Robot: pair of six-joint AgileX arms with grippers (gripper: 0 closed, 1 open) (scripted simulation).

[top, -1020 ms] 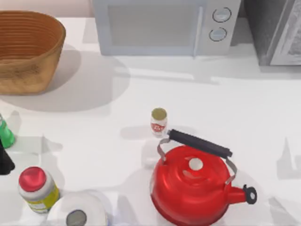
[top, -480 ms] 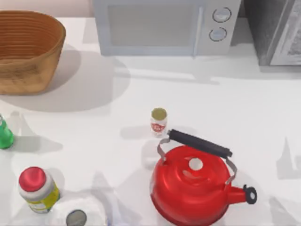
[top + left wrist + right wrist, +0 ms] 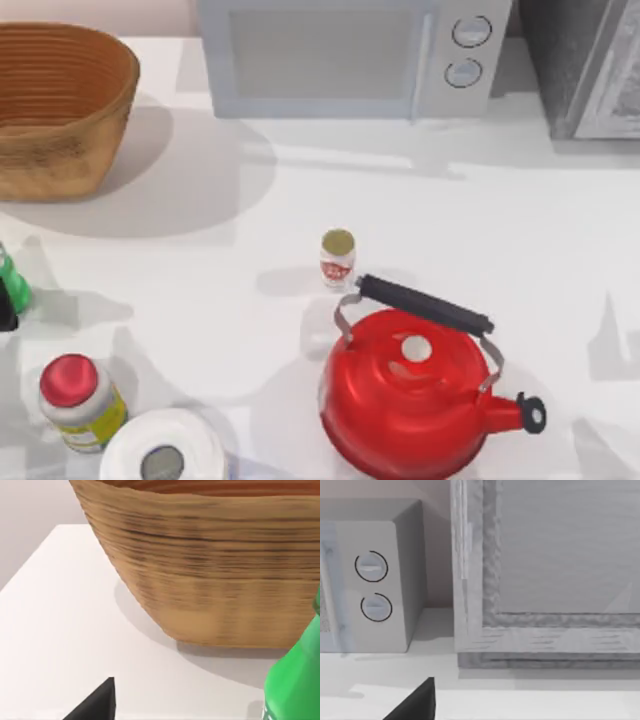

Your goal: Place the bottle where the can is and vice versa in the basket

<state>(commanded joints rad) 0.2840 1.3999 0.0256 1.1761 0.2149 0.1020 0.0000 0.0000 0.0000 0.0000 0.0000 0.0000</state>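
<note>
The bottle point(image 3: 10, 285) and the basket point(image 3: 60, 110) run off the top view's left edge.

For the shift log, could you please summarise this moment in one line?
left tool: beside bottle | can: standing behind kettle | basket: back left

The basket point(image 3: 210, 575) is sitting near the worktop point(image 3: 60, 630) corner, the green bottle point(image 3: 295, 680) standing just beside it, a black fingertip point(image 3: 97, 704) showing
</note>
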